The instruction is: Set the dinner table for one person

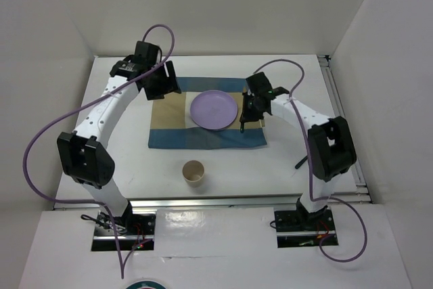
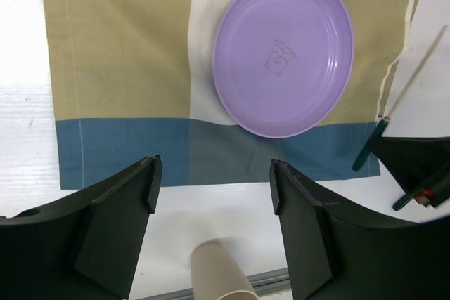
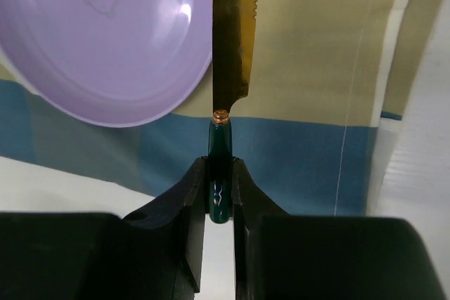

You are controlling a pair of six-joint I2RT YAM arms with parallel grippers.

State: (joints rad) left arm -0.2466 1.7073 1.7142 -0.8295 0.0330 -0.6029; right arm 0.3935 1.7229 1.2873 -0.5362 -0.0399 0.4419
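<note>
A purple plate (image 1: 214, 109) sits on a blue-and-tan cloth mat (image 1: 169, 125) in the middle of the white dinner table (image 1: 122, 160). My right gripper (image 3: 219, 182) is shut on the dark green handle of a knife (image 3: 230, 40). Its gold serrated blade lies over the mat just right of the plate (image 3: 105, 40). The knife (image 2: 371, 144) also shows in the left wrist view. My left gripper (image 2: 213, 184) hangs open and empty over the mat's far left part, above the mat (image 2: 119, 54). A beige cup (image 1: 193, 172) stands upright in front of the mat.
Aluminium rails run along the table's near edge (image 1: 223, 201) and right edge (image 1: 338, 109). White walls close in the back and sides. A thin dark item (image 1: 301, 162) lies by the right arm's elbow. The cup (image 2: 221, 275) shows below the left fingers.
</note>
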